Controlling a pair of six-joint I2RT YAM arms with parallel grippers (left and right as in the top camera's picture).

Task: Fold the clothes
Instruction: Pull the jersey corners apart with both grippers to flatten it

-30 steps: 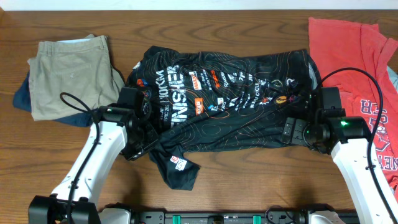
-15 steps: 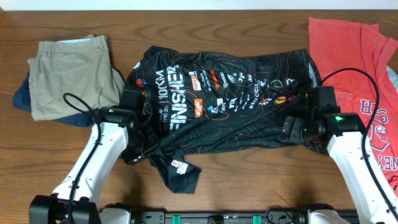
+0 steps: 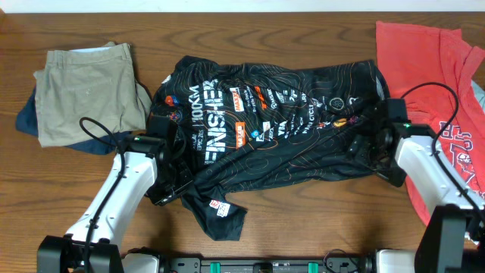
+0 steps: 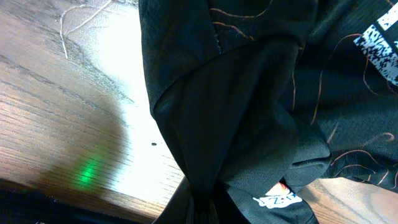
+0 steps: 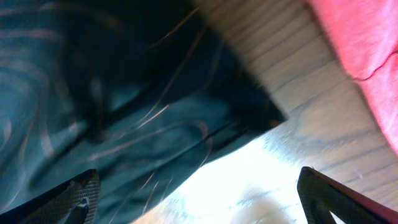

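Observation:
The black jersey (image 3: 273,121) with white lettering and small colourful logos lies spread across the middle of the table, one sleeve (image 3: 220,212) trailing toward the front. My left gripper (image 3: 168,189) is shut on a bunched fold of the jersey (image 4: 249,124) at its front left edge. My right gripper (image 3: 362,148) sits at the jersey's right edge. Its fingers are wide open in the right wrist view (image 5: 199,196), above the jersey hem (image 5: 124,124) and bare wood, holding nothing.
Khaki shorts (image 3: 83,91) lie over a navy garment (image 3: 26,117) at the back left. Red T-shirts (image 3: 439,83) with grey print lie along the right side, also in the right wrist view (image 5: 367,56). Black cables loop from both arms.
My left gripper has pulled the jersey's left edge slightly forward and bunched it. My right gripper has moved down toward the jersey's right edge, and the arm has turned.

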